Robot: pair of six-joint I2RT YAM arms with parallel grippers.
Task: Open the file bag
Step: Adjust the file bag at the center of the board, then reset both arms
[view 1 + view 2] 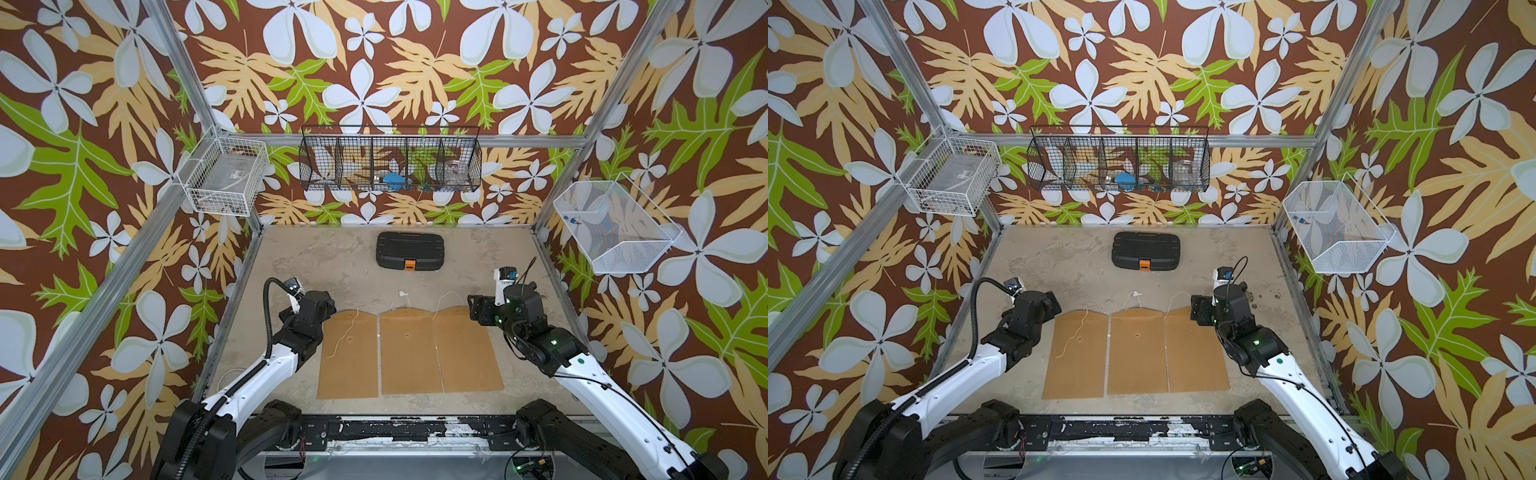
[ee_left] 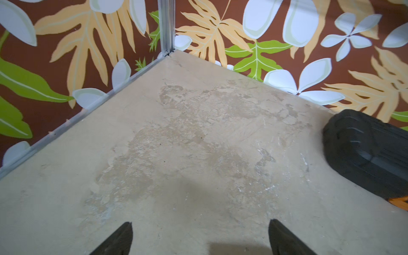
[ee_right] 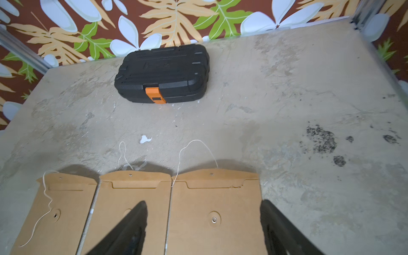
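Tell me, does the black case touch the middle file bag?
Apart. The right wrist view shows a strip of bare table between the black case and the middle file bag.

My two arms match: glossy white shells on the long links, matte black housings at every joint. On my left arm [image 1: 266, 370], a ribbed black hose [image 1: 269, 316] loops at centre left of both top views up to a small wrist camera [image 1: 292, 286]. My right arm [image 1: 615, 399] has a thin black cable [image 1: 582, 379] along its white shell, a green dot, small dark holes and glowing green lights. My left pincer [image 2: 199, 223] and right pincer [image 3: 204, 202] end in black fingers [image 3: 132, 225] that taper to points.
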